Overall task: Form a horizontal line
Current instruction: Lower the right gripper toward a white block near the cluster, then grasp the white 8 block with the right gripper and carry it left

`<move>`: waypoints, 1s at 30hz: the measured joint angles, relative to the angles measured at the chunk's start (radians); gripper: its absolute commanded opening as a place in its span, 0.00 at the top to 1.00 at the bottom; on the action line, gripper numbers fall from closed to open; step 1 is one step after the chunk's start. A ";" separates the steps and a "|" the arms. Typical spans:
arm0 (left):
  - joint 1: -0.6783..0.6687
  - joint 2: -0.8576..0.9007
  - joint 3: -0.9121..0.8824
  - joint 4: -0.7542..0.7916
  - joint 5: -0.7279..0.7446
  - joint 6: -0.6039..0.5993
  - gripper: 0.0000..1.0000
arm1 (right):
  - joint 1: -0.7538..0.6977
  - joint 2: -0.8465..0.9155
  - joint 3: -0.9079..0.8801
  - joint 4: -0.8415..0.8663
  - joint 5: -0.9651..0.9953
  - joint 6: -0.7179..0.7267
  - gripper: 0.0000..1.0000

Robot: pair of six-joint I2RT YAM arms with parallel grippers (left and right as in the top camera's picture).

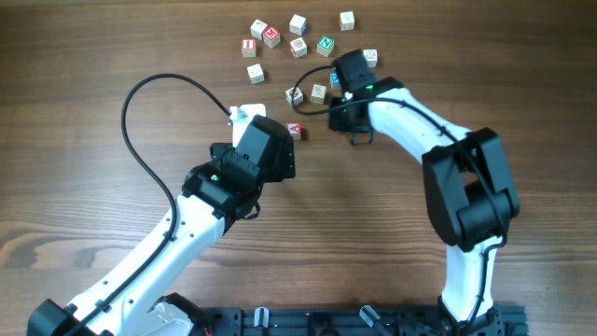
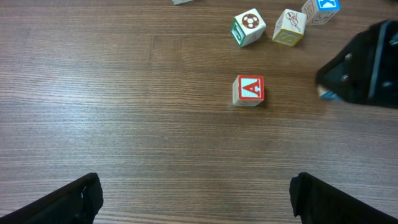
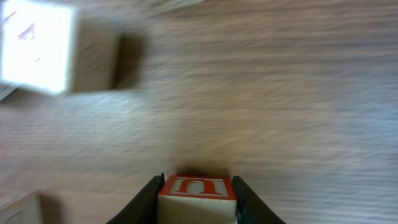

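At the right wrist, unlike overhead, the right pincer (image 3: pixel 196 185) visibly clamps a red-lettered cube (image 3: pixel 198 200); left pincer (image 2: pixel 196 190) gapes empty.

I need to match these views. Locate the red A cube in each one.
Overhead: red A cube near centre, below the cube cluster.
Left wrist: right of centre, standing alone.
Right wrist: not in it.
Shared landmark: the ball-picture cube, just beyond it in both of those views.
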State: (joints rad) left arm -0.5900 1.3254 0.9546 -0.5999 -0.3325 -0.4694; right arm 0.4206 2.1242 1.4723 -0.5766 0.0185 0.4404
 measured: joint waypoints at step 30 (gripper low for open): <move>0.000 0.000 0.000 0.000 0.000 0.000 0.00 | 0.035 -0.008 -0.042 0.095 0.054 0.000 0.76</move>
State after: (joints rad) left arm -0.5900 1.3254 0.9546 -0.5999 -0.3325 -0.4694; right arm 0.4553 2.1166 1.4307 -0.4820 0.0723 0.4408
